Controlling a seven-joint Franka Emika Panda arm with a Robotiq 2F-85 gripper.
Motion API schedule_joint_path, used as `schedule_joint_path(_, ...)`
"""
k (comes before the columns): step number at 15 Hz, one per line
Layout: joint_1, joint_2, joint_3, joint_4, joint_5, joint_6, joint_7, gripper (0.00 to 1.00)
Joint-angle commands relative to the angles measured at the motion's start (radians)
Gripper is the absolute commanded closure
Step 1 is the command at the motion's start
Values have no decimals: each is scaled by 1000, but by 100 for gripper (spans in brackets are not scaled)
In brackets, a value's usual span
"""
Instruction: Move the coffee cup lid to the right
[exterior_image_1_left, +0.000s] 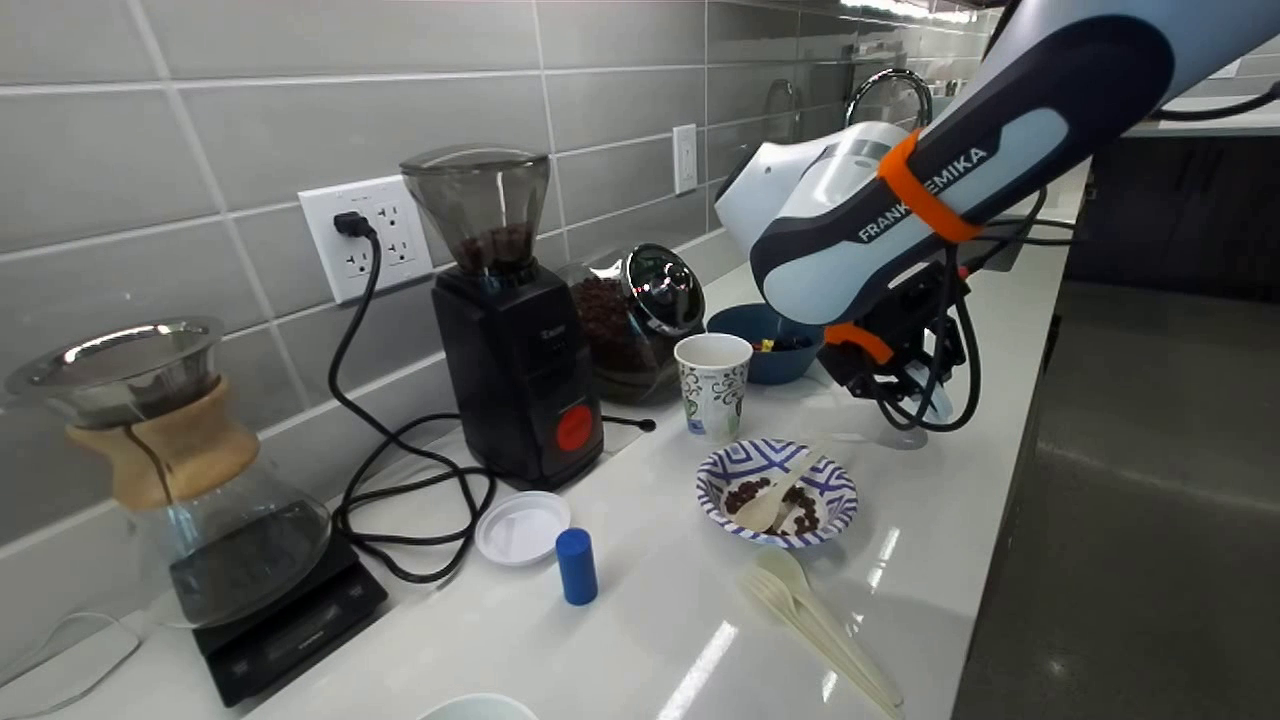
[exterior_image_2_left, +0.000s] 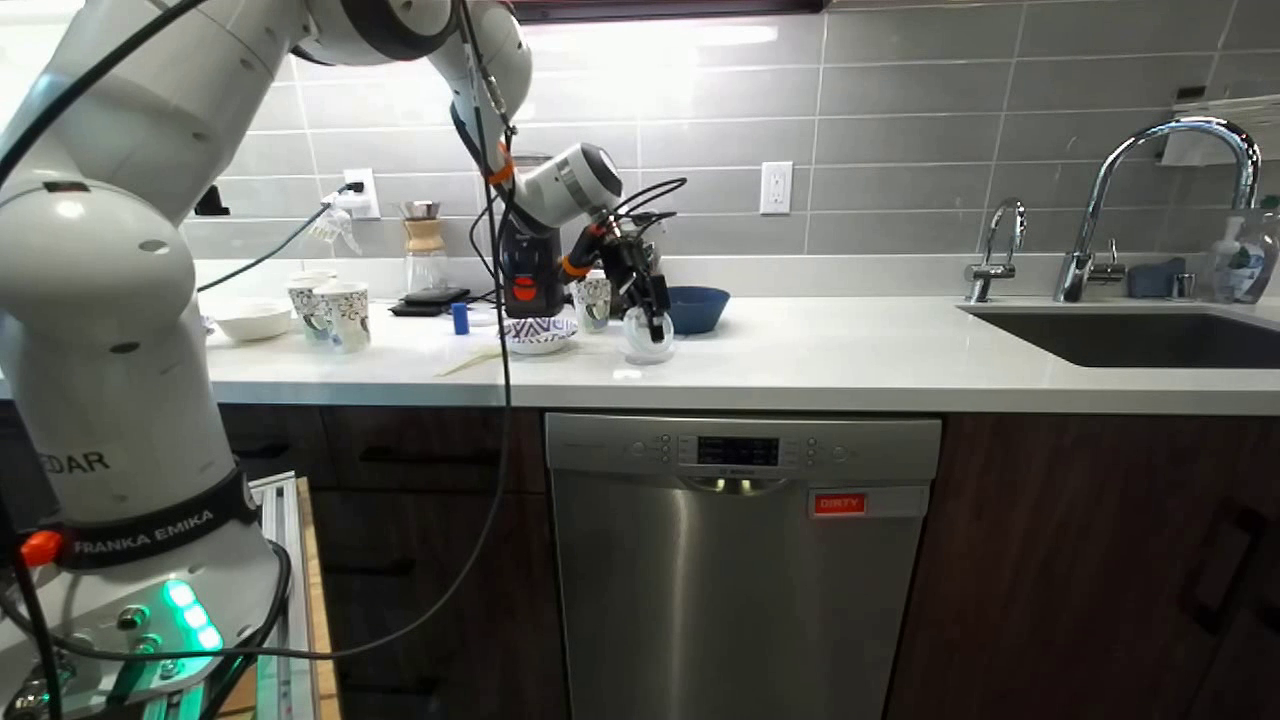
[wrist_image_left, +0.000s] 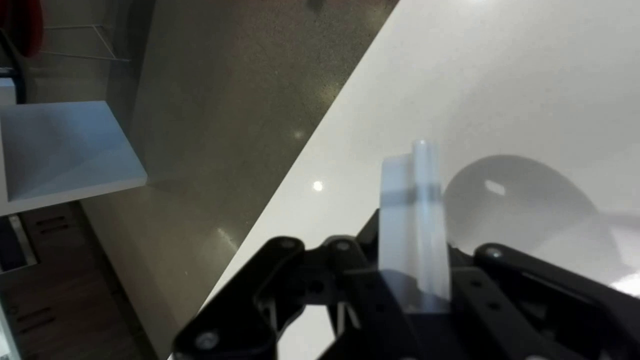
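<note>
Wrist view: coffee cup lid (wrist_image_left: 414, 227) is on edge, pinched in the gripper (wrist_image_left: 414, 245), seen against the white tabletop (wrist_image_left: 500, 100). Can't tell if the lid's lower edge touches down. Everything below is relative to the blue-and-white patterned bowl (exterior_image_1_left: 752, 460). In both exterior views the lid shows to the right of that bowl, apart from it. Pale spoon (exterior_image_1_left: 768, 505) and round brown bits (exterior_image_1_left: 741, 494) are inside it. As framed in an exterior view: printed paper cup (exterior_image_1_left: 713, 390) upright just behind the patterned bowl, plain blue bowl (exterior_image_1_left: 782, 368) farther behind. Black coffee grinder (exterior_image_1_left: 520, 375) and glass jar of dark beans (exterior_image_1_left: 615, 345) behind-left. White disc (exterior_image_1_left: 523, 527) and blue cylinder (exterior_image_1_left: 577, 567) to its left. Pale fork-and-spoon pair (exterior_image_1_left: 825, 632) in front of it, pieces lying together. Far left of it: wood-collared carafe (exterior_image_1_left: 175, 445) on a black scale (exterior_image_1_left: 305, 650).
</note>
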Motion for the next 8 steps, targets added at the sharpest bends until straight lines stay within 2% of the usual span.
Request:
schedule_joint_path(1, 24, 47, -17, 76, 17, 1, -30, 98)
schedule_joint_path(7, 36, 82, -18, 112, 25, 6, -38, 98)
schedule_joint_path(8, 38, 87, -19, 116, 26, 5, -38, 93)
